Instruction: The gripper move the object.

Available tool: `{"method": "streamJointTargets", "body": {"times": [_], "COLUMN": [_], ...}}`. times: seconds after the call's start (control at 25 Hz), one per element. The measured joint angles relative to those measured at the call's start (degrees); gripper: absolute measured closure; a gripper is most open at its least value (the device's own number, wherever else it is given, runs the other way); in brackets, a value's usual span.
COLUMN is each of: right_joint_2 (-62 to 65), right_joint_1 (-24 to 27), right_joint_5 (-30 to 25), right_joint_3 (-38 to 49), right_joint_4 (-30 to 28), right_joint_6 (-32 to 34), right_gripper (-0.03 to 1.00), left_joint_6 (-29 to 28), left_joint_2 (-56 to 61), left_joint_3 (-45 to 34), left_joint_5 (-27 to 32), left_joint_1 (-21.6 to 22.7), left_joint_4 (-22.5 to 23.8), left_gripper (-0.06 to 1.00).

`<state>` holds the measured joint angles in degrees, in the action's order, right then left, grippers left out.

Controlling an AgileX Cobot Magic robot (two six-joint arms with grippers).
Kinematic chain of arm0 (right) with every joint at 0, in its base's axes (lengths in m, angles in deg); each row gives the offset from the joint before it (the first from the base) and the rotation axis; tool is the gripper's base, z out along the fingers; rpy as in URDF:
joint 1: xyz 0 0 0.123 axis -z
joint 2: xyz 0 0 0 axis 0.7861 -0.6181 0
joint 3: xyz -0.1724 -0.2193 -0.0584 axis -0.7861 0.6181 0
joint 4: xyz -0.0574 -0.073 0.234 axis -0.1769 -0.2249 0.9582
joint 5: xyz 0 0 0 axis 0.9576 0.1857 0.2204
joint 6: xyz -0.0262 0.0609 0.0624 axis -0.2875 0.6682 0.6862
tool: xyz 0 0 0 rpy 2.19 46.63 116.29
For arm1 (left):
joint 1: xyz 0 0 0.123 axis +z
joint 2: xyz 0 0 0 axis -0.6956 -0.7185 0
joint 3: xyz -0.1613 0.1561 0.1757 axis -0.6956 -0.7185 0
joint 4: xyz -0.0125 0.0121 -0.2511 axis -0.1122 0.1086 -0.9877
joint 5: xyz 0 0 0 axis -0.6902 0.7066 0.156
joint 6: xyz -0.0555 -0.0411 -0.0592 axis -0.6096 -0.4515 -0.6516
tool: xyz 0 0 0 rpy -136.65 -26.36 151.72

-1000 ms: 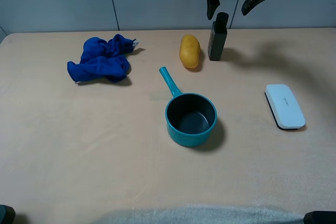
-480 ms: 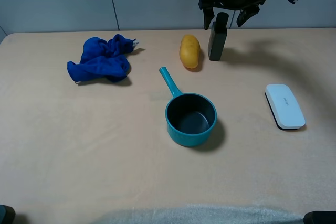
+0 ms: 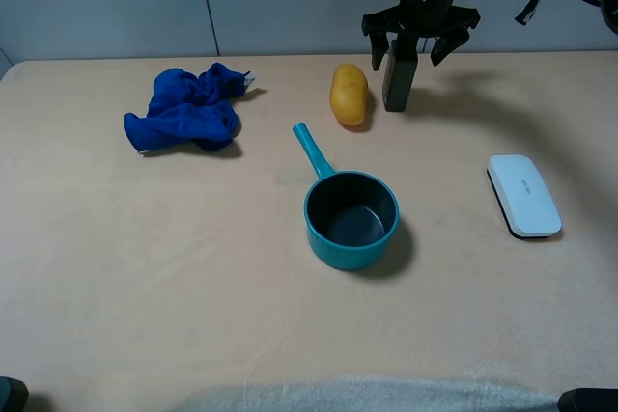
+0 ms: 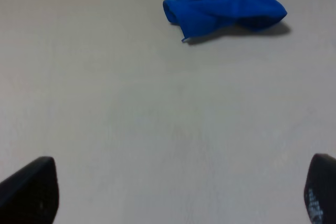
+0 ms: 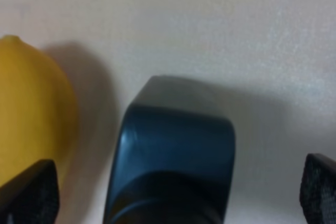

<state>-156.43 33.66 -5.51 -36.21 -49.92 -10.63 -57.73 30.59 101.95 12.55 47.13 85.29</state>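
Note:
The dark, nearly black bottle point(image 3: 398, 79) stands upright at the table's far edge, right of centre. My right gripper point(image 3: 410, 45) is open and hangs straight over it, with one finger on either side of the cap at cap height. In the right wrist view the bottle point(image 5: 173, 150) stands between the two fingertips point(image 5: 26, 192), without visible contact. My left gripper point(image 4: 173, 192) is open and empty above bare table; it does not show in the exterior view.
A yellow oval object point(image 3: 349, 94) lies just left of the bottle and shows in the right wrist view point(image 5: 29, 114). A teal saucepan point(image 3: 351, 219) stands mid-table. A flat white box point(image 3: 523, 195) lies at the right. A blue cloth point(image 3: 185, 108) lies far left, also in the left wrist view point(image 4: 226, 1).
My right gripper has come down from above the bottle to cap level, its open fingers now on either side of the cap. The bottle has not moved.

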Motion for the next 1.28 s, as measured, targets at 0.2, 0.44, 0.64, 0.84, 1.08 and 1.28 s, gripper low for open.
{"method": "streamJointTargets", "body": {"times": [0.2, 0.44, 0.64, 0.84, 1.08, 1.28], "right_joint_2": [-0.3, -0.3, -0.3, -0.3, -0.3, -0.3], "right_joint_1": [0.0, 0.0, 0.0, 0.0, 0.0, 0.0], "right_joint_5": [0.9, 0.9, 0.3, -0.3, -0.3, -0.3], "right_joint_3": [0.0, 0.0, 0.0, 0.0, 0.0, 0.0], "right_joint_4": [0.0, 0.0, 0.0, 0.1, 0.1, 0.1], "right_joint_6": [1.0, 2.3, 2.3, 2.3, 2.3, 2.3], "right_gripper": [0.27, 0.36, 0.54, 0.67, 0.67, 0.67], "left_joint_6": [0.0, 0.0, 0.0, 0.0, 0.0, 0.0], "left_joint_2": [0.0, 0.0, 0.0, 0.0, 0.0, 0.0], "left_joint_3": [0.0, 0.0, 0.0, 0.0, 0.0, 0.0], "left_joint_5": [0.0, 0.0, 0.0, 0.0, 0.0, 0.0], "left_joint_1": [0.0, 0.0, 0.0, 0.0, 0.0, 0.0], "left_joint_4": [0.0, 0.0, 0.0, 0.0, 0.0, 0.0], "left_gripper": [0.0, 0.0, 0.0, 0.0, 0.0, 0.0]}}
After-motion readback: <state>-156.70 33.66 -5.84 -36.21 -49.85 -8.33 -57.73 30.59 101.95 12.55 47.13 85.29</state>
